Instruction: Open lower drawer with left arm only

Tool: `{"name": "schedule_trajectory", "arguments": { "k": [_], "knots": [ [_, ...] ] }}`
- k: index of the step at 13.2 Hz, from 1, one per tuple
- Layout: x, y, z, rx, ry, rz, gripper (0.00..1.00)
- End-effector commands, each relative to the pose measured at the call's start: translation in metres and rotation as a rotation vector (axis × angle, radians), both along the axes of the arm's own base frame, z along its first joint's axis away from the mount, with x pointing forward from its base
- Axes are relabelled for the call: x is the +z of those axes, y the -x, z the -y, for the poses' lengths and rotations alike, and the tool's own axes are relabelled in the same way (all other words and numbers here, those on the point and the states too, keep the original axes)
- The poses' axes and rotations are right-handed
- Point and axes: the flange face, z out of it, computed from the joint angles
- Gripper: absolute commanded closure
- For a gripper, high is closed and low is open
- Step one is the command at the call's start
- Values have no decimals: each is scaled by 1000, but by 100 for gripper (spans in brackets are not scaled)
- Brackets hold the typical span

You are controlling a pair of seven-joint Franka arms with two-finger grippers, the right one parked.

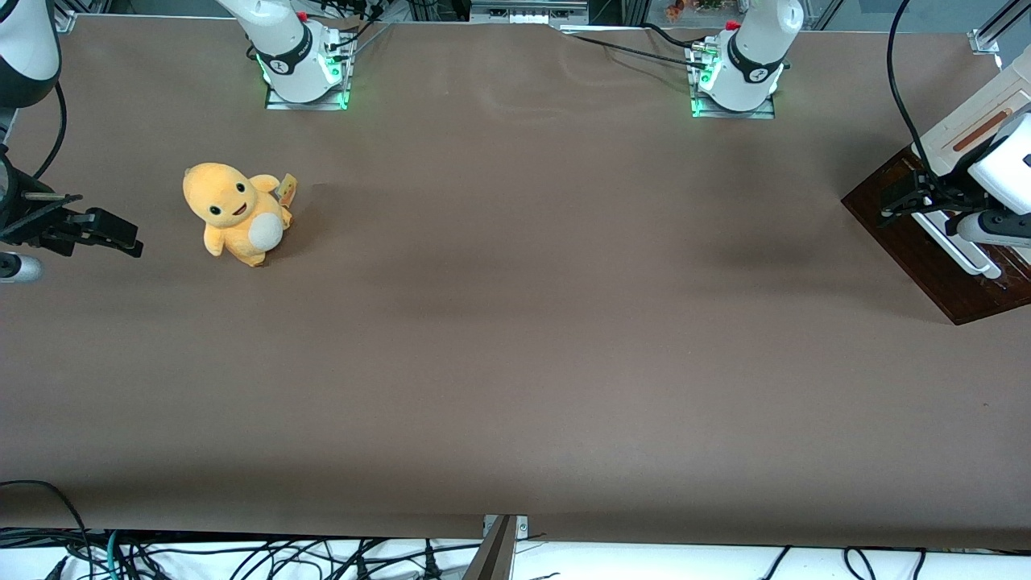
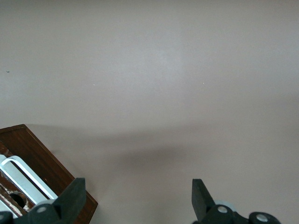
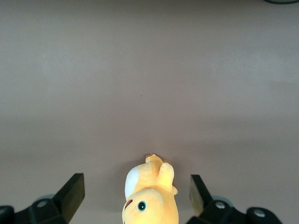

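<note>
The lower drawer point(image 1: 938, 258) sits at the working arm's end of the desk point(image 1: 515, 322), about three o'clock in the front view, the gripper point(image 1: 896, 197) hovering over its white handle point(image 1: 958, 250). From the left wrist, jaws spread wide, one finger point(image 2: 70, 198) above the handle point(image 2: 23, 175). The gripper is holding still; next, straddling and closing on the bar.

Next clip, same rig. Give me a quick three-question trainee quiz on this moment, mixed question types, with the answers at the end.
1. True or false: the gripper holds the white handle.
2. The gripper's fingers stand: A) wide apart B) pressed together.
3. Which item sits toward the parked arm's end of the table?

Key:
1. False; it hovers over the lower drawer, gripping nothing.
2. A.
3. The yellow plush toy.
</note>
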Motion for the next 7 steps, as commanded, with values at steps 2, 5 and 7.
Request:
{"name": "schedule_trajectory", "arguments": {
  "k": [2, 5, 7],
  "knots": [
    [5, 6, -1, -17, 7, 3, 0],
    [6, 7, -2, -15, 7, 3, 0],
    [6, 7, -2, -15, 7, 0, 0]
  ]
}}
